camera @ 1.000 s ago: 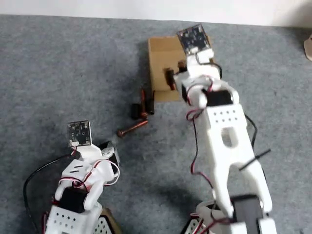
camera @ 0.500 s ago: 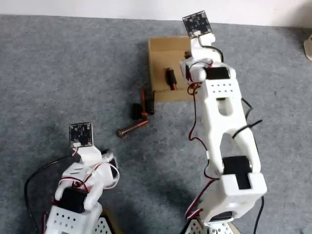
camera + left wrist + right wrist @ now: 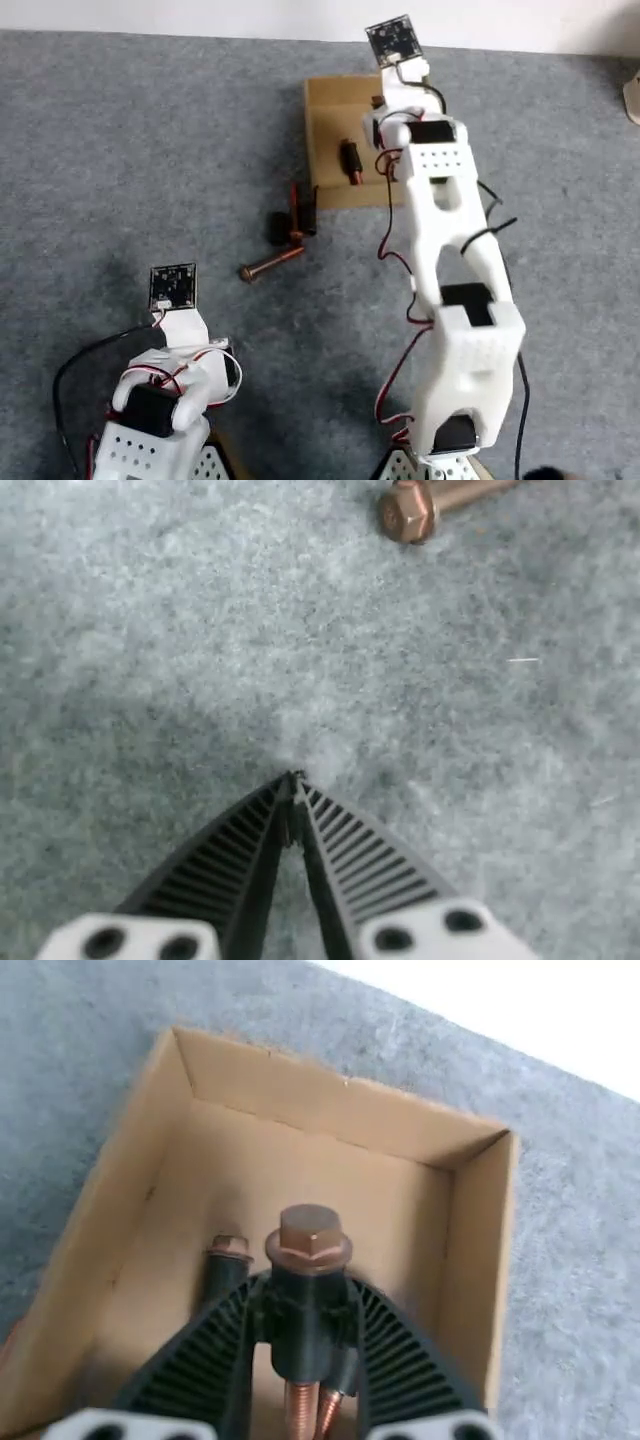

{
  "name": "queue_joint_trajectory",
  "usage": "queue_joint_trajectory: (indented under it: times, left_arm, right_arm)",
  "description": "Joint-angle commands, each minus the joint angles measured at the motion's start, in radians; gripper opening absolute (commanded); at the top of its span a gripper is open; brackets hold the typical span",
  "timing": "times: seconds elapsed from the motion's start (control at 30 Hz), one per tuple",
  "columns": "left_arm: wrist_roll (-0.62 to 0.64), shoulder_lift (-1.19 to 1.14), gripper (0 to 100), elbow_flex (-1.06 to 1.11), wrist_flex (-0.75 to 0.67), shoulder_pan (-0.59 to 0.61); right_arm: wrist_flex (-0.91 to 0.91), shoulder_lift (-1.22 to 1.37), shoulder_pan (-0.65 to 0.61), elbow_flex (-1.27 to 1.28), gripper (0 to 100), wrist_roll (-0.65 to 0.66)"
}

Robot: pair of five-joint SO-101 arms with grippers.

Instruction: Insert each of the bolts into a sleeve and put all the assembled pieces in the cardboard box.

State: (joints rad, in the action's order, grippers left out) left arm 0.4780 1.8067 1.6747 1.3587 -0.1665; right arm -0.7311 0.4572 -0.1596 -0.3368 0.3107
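Right jaws grip a sleeved bolt [image 3: 308, 1245] over the cardboard box [image 3: 330, 1110], apparently for release inside; left jaws sit closed.

The right pincer [image 3: 305, 1298] is clamped on a black cylindrical sleeve [image 3: 300, 1340] with a copper hex-head bolt [image 3: 308, 1238] seated in it. It hangs over the open brown cardboard box [image 3: 340, 1105]. A second black sleeve with a copper bolt [image 3: 227, 1260] lies on the box floor, just beside one finger. Grey carpeted surface [image 3: 80, 1040] surrounds the box.
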Motion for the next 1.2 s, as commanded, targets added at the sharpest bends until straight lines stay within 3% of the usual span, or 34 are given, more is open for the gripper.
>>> queue_joint_trajectory:
  times: [0.0,0.73,0.97,1.17]
  left_arm:
    - [0.003,0.005,2,0.021,0.006,0.008]
    - [0.003,0.005,2,0.021,0.006,0.008]
    - [0.003,0.005,2,0.021,0.006,0.008]
    - [0.003,0.005,2,0.021,0.006,0.007]
  right_arm:
    - [-0.001,0.025,-0.008,-0.128,0.5,0.014]
    - [0.001,0.231,-0.008,-0.206,0.8,0.006]
    - [-0.039,0.231,-0.008,-0.228,18.9,-0.021]
    - [-0.160,0.231,-0.013,-0.354,19.9,-0.026]
